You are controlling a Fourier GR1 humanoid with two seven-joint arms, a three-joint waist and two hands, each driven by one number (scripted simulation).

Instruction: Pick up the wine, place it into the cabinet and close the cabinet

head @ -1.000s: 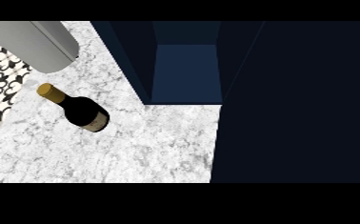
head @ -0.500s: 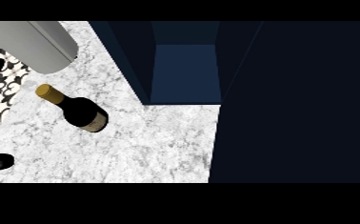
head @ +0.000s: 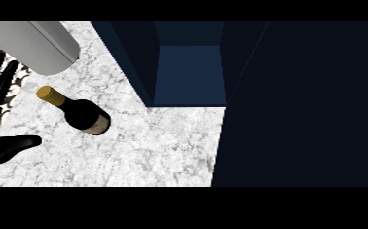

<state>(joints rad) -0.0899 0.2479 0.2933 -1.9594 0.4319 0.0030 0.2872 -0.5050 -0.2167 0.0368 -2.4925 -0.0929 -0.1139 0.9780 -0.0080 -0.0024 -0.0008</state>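
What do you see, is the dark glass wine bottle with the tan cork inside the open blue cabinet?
No, the wine bottle sits on the white marble counter, left of the cabinet.

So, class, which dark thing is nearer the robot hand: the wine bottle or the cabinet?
The gold-capped wine bottle, close beside the left robot hand at the view's left edge; the open blue cabinet stands farther right.
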